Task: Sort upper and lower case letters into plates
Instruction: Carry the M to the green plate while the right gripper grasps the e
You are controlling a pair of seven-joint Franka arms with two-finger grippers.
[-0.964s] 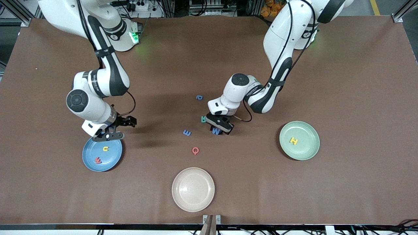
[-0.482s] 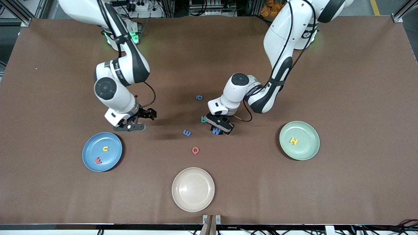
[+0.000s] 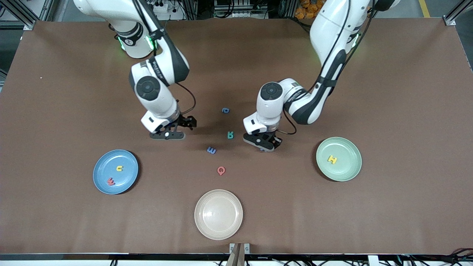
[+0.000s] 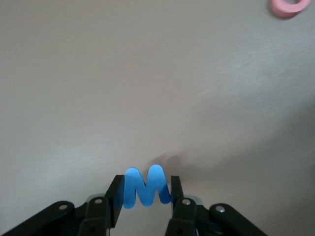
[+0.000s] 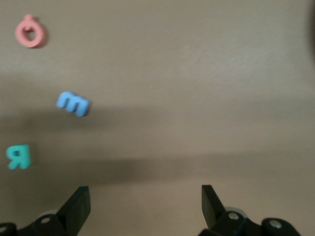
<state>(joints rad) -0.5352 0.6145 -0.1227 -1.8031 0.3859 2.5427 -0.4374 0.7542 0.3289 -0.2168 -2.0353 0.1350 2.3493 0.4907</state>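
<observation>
Left tool (image 4: 146,202) pinches the blue M (image 4: 145,188) just off the bench (image 3: 388,92); carry it level to the green plate (image 3: 349,171), releasing low beside H (image 3: 332,159); right tool (image 3: 167,135), jaws wide and empty, hovers above the bench near m (image 3: 211,150).

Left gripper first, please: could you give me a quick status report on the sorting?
Left gripper shut on blue M, over table between R and green plate. Right gripper open, empty. Nothing in the way.

Even overhead light, soft shadows, blurry wrist views
</observation>
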